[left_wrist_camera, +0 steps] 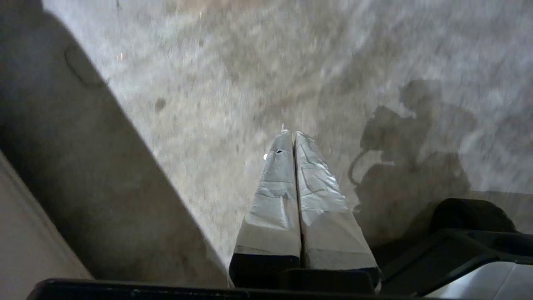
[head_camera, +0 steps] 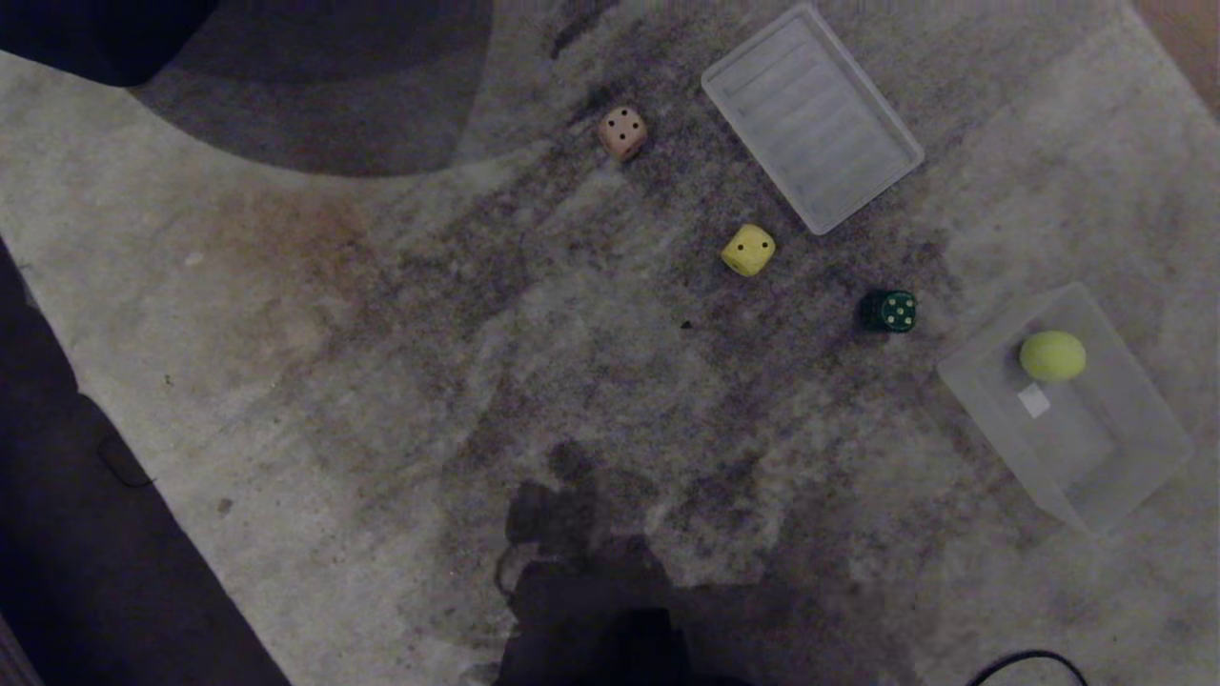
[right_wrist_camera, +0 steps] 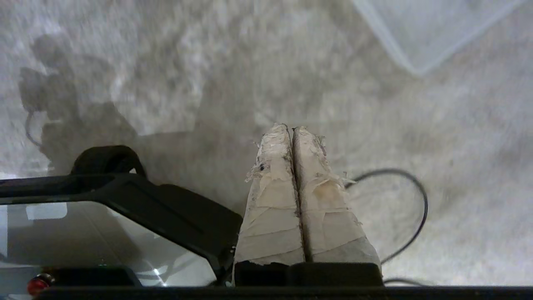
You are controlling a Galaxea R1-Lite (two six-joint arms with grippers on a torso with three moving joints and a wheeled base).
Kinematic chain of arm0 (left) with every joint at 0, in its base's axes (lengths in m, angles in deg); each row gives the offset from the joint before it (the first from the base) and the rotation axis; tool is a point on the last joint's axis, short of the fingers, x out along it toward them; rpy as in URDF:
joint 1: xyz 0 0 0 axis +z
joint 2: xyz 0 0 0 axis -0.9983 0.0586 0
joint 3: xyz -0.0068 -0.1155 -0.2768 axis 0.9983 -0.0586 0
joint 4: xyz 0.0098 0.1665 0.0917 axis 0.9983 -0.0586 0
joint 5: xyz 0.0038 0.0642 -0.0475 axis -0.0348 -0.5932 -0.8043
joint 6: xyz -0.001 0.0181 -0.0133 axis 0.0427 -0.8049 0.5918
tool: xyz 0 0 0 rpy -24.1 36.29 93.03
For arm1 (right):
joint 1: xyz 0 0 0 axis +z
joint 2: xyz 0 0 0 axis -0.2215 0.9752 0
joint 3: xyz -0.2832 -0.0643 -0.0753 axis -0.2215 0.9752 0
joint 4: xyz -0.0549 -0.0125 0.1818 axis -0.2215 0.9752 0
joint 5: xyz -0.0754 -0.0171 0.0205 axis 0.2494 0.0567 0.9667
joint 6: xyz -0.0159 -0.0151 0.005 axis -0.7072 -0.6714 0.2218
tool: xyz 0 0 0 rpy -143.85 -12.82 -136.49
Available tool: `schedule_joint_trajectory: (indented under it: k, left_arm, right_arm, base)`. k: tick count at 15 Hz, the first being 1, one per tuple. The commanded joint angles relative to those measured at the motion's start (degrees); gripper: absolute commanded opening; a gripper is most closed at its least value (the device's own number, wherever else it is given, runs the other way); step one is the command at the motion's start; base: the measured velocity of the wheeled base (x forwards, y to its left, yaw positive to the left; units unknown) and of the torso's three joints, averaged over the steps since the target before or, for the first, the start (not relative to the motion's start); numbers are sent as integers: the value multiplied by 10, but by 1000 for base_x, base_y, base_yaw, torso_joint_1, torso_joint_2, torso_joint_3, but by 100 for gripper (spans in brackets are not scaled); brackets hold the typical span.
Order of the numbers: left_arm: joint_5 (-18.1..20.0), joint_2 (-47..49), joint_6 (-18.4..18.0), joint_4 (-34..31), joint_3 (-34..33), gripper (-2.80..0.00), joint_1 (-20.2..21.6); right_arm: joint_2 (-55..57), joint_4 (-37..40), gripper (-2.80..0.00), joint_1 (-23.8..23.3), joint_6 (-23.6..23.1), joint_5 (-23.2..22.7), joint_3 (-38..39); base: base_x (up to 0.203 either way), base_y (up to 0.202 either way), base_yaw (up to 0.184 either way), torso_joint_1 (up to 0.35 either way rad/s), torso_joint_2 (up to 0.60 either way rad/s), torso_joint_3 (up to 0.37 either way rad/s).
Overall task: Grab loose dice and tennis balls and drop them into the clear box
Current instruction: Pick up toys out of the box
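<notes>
On the grey carpet lie three dice: a tan one [head_camera: 622, 132] far back, a yellow one [head_camera: 748, 250] in the middle and a dark green one [head_camera: 888, 312] nearer the right. The clear box [head_camera: 1125, 448] stands at the right with one tennis ball [head_camera: 1052, 356] inside it; a corner of the box [right_wrist_camera: 416, 33] shows in the right wrist view. Neither arm appears in the head view. My left gripper [left_wrist_camera: 292, 134] hangs shut and empty over bare carpet. My right gripper [right_wrist_camera: 291, 127] is shut too, holding nothing.
A flat ribbed translucent lid [head_camera: 812, 116] lies at the back, beyond the yellow die. A black cable [right_wrist_camera: 410, 208] loops on the carpet near my right gripper. Dark floor [head_camera: 86, 534] borders the carpet on the left. My base [right_wrist_camera: 125, 200] shows in both wrist views.
</notes>
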Motion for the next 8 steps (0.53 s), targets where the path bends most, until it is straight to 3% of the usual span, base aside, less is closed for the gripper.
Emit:
schedule_joint_trajectory:
  k: [1,4,8]
  left_arm:
    - [0,1,0,-1,-1,-280,0]
    - [0,1,1,-1,-1,-280,0]
    - [0,1,0,-1,-1,-280,0]
  right_arm:
    - [2,1,-280,0,0,0,0]
    - [2,1,-280,0,0,0,0]
    - [2,1,-280,0,-5,0,0]
  base:
    - [186,0,3,7,7,3]
    - [164,0,0,1,3,7]
    - [0,0,0,0,0,0]
